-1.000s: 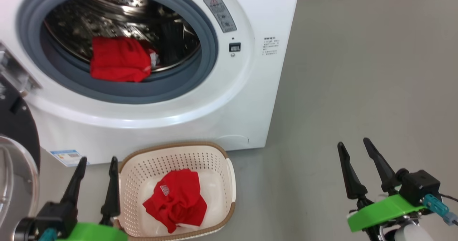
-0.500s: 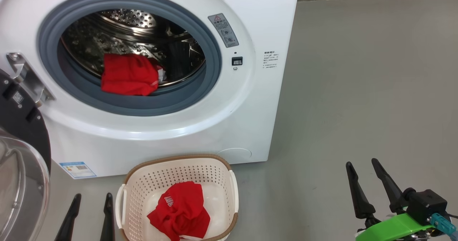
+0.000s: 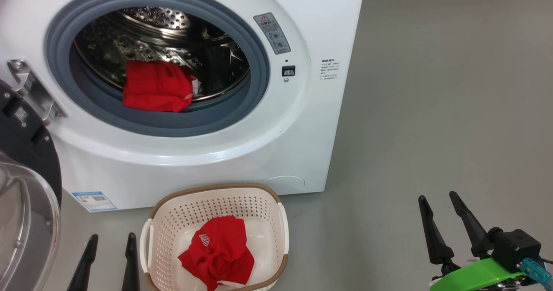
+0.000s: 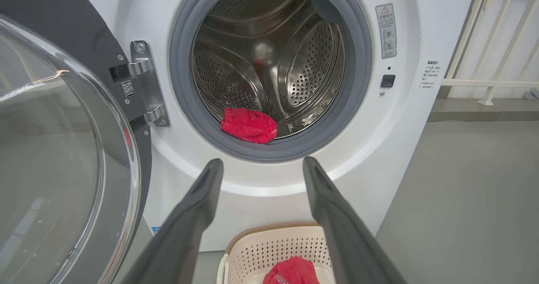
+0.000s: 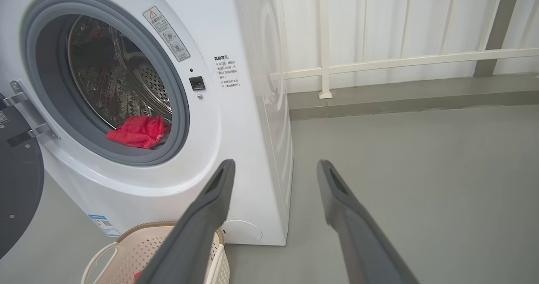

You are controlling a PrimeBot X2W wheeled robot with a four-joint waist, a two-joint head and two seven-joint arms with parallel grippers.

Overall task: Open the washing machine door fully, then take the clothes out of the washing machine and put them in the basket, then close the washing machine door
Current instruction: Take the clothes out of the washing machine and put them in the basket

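grey floor (image 3: 432,109) runs back to a white railing (image 5: 379,60) at the far right. washing machine (image 3: 276,122) stands far left, its door (image 3: 26,153) swung open to the left. red garment (image 3: 155,86) lies at the drum's near edge. second red garment (image 3: 218,256) sits in the basket (image 3: 216,188) just in front of the machine. left gripper (image 3: 112,237) and right gripper (image 3: 437,196) hover near, both spread wide and empty.

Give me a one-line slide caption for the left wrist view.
Open left claw before the washing machine: door wide open, red garment at the drum mouth, second red garment in the basket.
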